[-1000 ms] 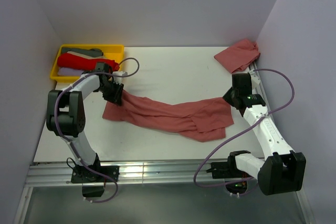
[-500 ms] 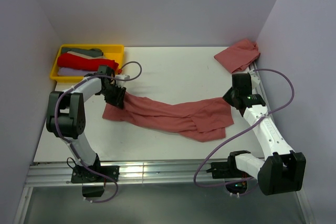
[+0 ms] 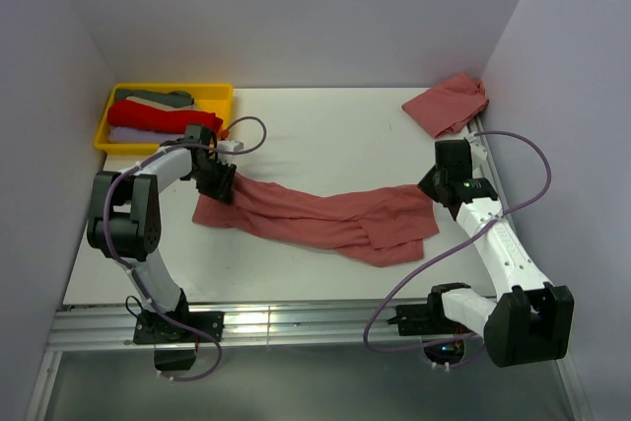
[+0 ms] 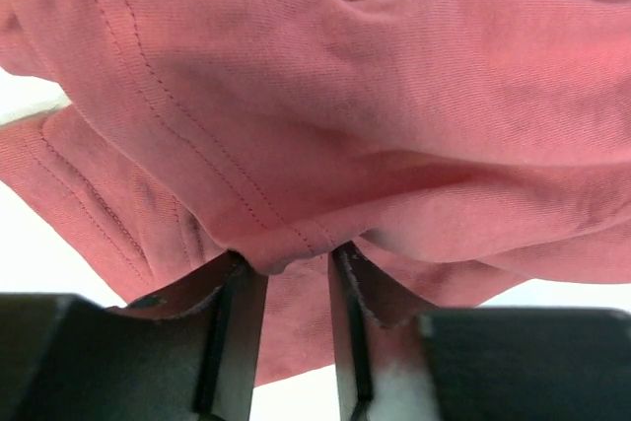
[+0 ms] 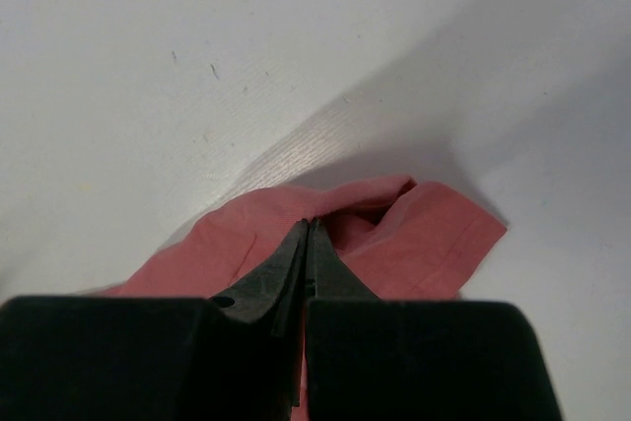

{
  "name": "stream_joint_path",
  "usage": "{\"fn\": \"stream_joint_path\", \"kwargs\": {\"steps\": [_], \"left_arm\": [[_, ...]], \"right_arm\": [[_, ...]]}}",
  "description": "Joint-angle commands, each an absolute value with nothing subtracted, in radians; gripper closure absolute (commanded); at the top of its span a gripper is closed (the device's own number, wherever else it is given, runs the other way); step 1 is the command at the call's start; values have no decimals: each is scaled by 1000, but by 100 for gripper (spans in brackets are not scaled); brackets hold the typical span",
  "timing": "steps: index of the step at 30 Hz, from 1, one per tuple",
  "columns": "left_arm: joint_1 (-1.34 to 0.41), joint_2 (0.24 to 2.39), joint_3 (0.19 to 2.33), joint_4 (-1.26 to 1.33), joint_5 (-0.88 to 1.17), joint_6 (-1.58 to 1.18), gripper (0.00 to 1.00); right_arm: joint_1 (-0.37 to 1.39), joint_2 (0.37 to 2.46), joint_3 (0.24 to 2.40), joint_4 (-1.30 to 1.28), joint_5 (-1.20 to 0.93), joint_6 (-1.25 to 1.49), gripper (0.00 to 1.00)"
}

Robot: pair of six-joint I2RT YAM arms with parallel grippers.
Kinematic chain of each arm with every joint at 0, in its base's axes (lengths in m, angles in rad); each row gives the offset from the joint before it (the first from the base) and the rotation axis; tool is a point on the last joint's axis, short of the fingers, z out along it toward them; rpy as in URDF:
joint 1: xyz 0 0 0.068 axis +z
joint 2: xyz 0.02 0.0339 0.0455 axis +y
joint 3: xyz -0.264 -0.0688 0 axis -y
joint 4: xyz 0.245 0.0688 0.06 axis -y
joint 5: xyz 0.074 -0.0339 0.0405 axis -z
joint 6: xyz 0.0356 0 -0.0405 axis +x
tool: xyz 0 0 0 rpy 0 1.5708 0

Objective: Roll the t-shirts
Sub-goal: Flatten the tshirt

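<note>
At the far left, the yellow plastic tray (image 3: 219, 93) holds folded red and grey cloth. Just near of it, your left gripper (image 3: 219, 182) is closing on the left end of a long salmon-red t-shirt (image 3: 325, 219) — a hemmed fold bunches between its fingers (image 4: 242, 342). The shirt lies stretched across the middle of the white table (image 3: 325, 135) to your right gripper (image 3: 431, 187), whose jaws are clenched tight on its right edge. A second salmon-red t-shirt (image 3: 449, 103) lies crumpled in the far right corner — well apart.
</note>
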State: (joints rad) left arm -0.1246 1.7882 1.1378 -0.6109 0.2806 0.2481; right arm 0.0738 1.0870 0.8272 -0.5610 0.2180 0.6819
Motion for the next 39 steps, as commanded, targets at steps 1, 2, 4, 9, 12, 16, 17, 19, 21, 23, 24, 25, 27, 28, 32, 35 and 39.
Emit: {"fn": "stream_joint_path", "kwargs": {"steps": [1, 2, 4, 9, 12, 16, 17, 19, 21, 23, 24, 25, 27, 28, 32, 35, 39], "left_arm": [[-132, 1755, 1132, -592, 279, 247, 66], [-133, 1756, 1131, -592, 281, 245, 66], [-135, 1756, 1129, -592, 281, 245, 69], [-140, 1721, 1132, -618, 288, 252, 84], [-140, 1683, 1144, -659, 293, 262, 94], [-140, 1623, 1179, -734, 302, 285, 100], [-140, 1596, 1184, -753, 305, 297, 100], [-138, 1568, 1207, -806, 305, 310, 100], [-135, 1528, 1227, -843, 308, 328, 100], [-127, 1487, 1261, -902, 310, 340, 100], [-124, 1471, 1275, -919, 313, 353, 100], [-120, 1456, 1305, -937, 316, 359, 100], [-103, 1414, 1344, -992, 318, 371, 100], [-98, 1401, 1386, -1012, 322, 371, 100], [-46, 1338, 1512, -1080, 334, 376, 100], [-26, 1296, 1589, -1117, 337, 364, 100], [-25, 1252, 1637, -1159, 359, 359, 100]], "right_arm": [[66, 1069, 821, -534, 219, 666, 100], [66, 1069, 821, -532, 218, 666, 100], [66, 1068, 818, -534, 218, 664, 100], [66, 1066, 824, -538, 221, 661, 100], [66, 1063, 833, -548, 221, 658, 100], [66, 1043, 854, -566, 222, 649, 100], [66, 1036, 859, -577, 221, 647, 100], [64, 1011, 873, -586, 213, 643, 100], [64, 991, 888, -604, 198, 643, 100], [64, 954, 917, -618, 187, 641, 100], [64, 942, 928, -635, 183, 641, 100], [63, 915, 954, -643, 172, 643, 100], [58, 873, 985, -672, 163, 643, 100], [57, 859, 1020, -683, 150, 643, 100], [51, 795, 1115, -730, 117, 649, 100], [48, 743, 1193, -761, 103, 657, 100], [49, 704, 1293, -827, 123, 657, 100]]}}
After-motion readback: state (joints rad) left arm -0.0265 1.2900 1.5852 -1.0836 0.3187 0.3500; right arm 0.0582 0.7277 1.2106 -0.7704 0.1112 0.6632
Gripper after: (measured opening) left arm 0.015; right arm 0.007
